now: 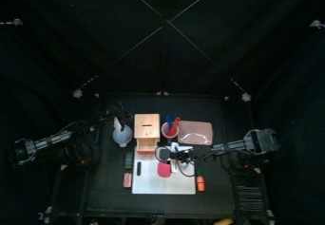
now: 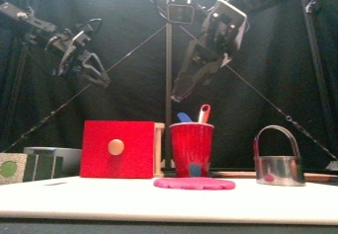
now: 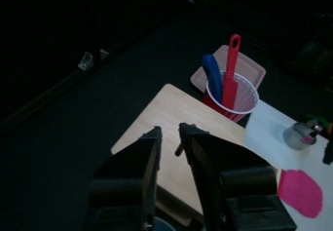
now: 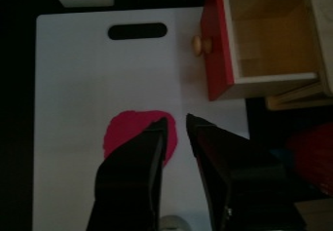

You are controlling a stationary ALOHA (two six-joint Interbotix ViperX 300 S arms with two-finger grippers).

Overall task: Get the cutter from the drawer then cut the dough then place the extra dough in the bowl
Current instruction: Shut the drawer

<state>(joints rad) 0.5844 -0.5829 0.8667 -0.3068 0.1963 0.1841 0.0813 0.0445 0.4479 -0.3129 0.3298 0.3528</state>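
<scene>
The cutter (image 2: 278,159) is already out of the drawer. It stands upright on the white cutting board (image 4: 78,89), to the right of the dough (image 2: 195,184), near it but not touching. Its wire handle arches over the top and shows broadside from the front. My right fingers (image 4: 163,133) hang high, about straight above the dough, partly open and empty. I judge them the ones to use, since the cutter lies just off to their right, toward that arm's own side, which means a short sideways shift and then a drop. The handle's arch runs left to right as seen from the front, so I would open the fingers and close them across it from front and back. My left fingers (image 3: 156,142), likewise partly open and empty, hover well left of the dough over the wooden box (image 3: 182,108), farther from the cutter.
</scene>
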